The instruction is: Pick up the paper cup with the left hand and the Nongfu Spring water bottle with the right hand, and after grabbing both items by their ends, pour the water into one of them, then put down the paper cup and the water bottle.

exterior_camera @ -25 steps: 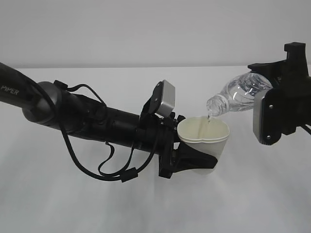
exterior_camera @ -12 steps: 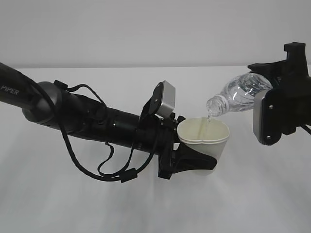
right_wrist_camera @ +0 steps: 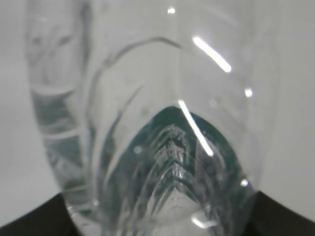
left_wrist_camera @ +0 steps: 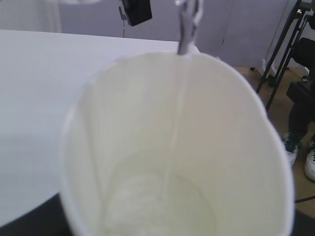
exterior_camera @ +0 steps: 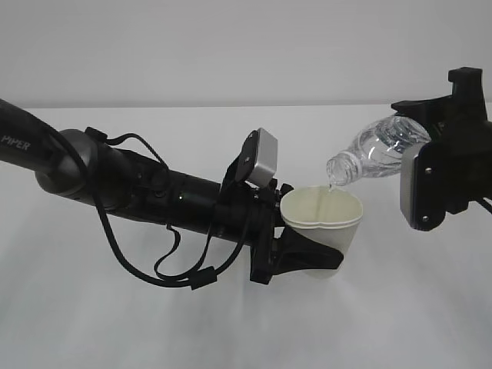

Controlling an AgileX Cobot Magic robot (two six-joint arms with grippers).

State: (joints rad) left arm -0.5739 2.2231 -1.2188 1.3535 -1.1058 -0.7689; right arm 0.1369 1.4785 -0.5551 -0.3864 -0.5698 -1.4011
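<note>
My left gripper (exterior_camera: 310, 247) is shut on the paper cup (exterior_camera: 324, 212), squeezing its rim out of round, and holds it upright above the white table. The cup's cream inside (left_wrist_camera: 224, 147) fills the left wrist view. My right gripper (exterior_camera: 420, 147) is shut on the base end of the Nongfu Spring water bottle (exterior_camera: 377, 152), which is tilted with its neck down over the cup's rim. A thin stream of water (exterior_camera: 330, 184) runs from the open neck into the cup, and water (left_wrist_camera: 157, 204) lies at the bottom. The right wrist view shows the clear ribbed bottle (right_wrist_camera: 162, 88) and its green label (right_wrist_camera: 221, 147).
The white table (exterior_camera: 400, 323) lies under both arms, with a plain pale wall behind. Beyond the table's far edge, the left wrist view shows black stand legs (left_wrist_camera: 283, 44) and a person's shoes (left_wrist_camera: 295, 145).
Neither arm has visibly moved. The thin stream keeps running from the bottle into the cup.
</note>
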